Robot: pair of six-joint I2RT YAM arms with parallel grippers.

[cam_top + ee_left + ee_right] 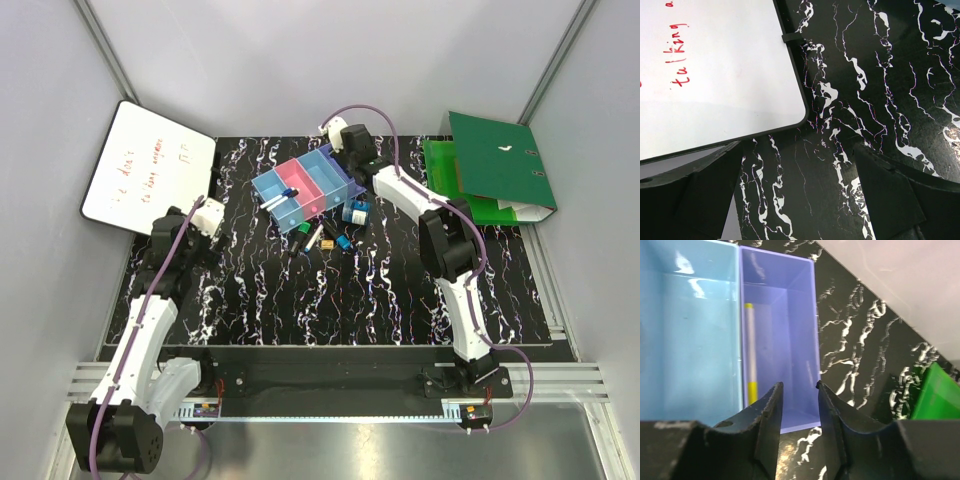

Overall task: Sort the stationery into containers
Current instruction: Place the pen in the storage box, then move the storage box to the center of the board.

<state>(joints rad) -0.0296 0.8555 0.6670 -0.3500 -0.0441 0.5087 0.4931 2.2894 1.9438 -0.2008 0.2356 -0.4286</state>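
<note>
The containers (300, 190) are a row of joined bins at the back middle of the mat. My right gripper (345, 152) hovers over their far right end. In the right wrist view it (799, 386) is open with nothing between its fingers, just above the purple bin (785, 340). A pale marker with yellow ends (751, 350) lies along that bin's left wall, and the blue bin (690, 340) beside it shows nothing inside. A white marker with a blue cap (275, 203) lies in a left bin. The blue roll (355, 212), green/black markers (308, 240) and tiny pieces (343, 243) lie loose in front. My left gripper (205, 215) is open over bare mat (800, 200).
A whiteboard with red writing (150, 165) lies at the back left, its corner (715, 75) just ahead of my left fingers. A large green binder (495, 165) stands open at the back right, its edge (940, 395) to the right of the purple bin.
</note>
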